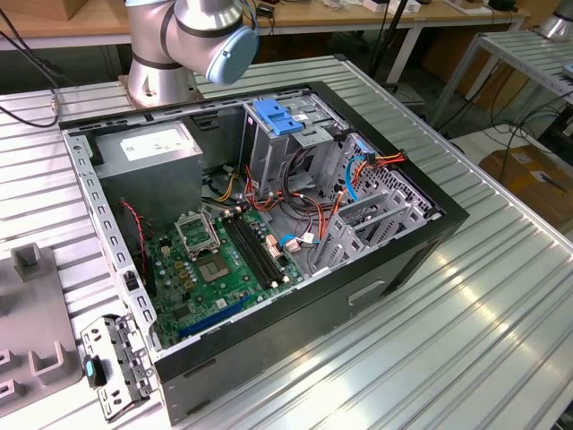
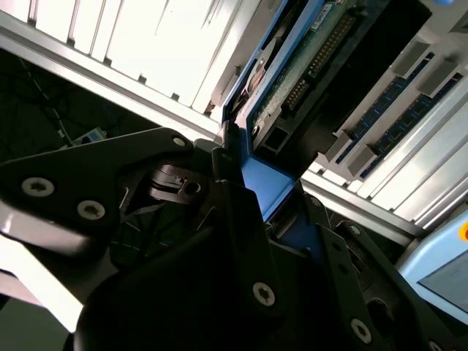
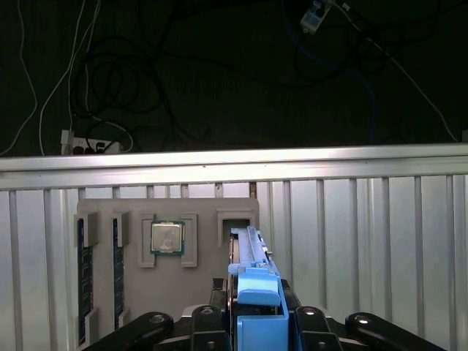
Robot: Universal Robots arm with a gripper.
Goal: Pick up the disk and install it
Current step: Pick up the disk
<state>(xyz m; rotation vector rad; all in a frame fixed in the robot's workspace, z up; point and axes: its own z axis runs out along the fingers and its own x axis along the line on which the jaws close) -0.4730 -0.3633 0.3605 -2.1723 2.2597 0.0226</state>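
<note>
- Disk [image 3: 256, 285], the flat dark hard drive in its blue plastic carrier, stood edge-on in my grasp in the first wrist view. The second wrist view showed its green circuit-board face [image 2: 292, 80].
- My claw [image 3: 257, 325] was closed on that blue carrier, with a black finger [image 3: 208, 322] pressed to each side of it.
- Just beyond the disk lay a flat grey plastic holder [image 3: 168, 292]. I could not tell whether the disk touched it or hung clear of it.
- In the holder sat a square silver processor chip [image 3: 167, 238], with dark memory sticks [image 3: 85, 281] beside it in long slots.
- The holder rested on the ribbed aluminium table [image 3: 365, 241].
- Past the table's edge, tangled cables [image 3: 110, 80] and a white power strip [image 3: 88, 142] showed against the dark.
- In the exterior view, an open black computer case [image 1: 295, 331] lay on its side on the table, apart from the grey holder at the exterior view's left.
- Inside the case I saw a green motherboard [image 1: 206, 269], a grey power-supply box [image 1: 148, 148], and a tall metal cage [image 1: 264, 161] topped by a blue latch [image 1: 277, 116].
- Behind the case rose the silver base of my arm [image 1: 192, 36].
</note>
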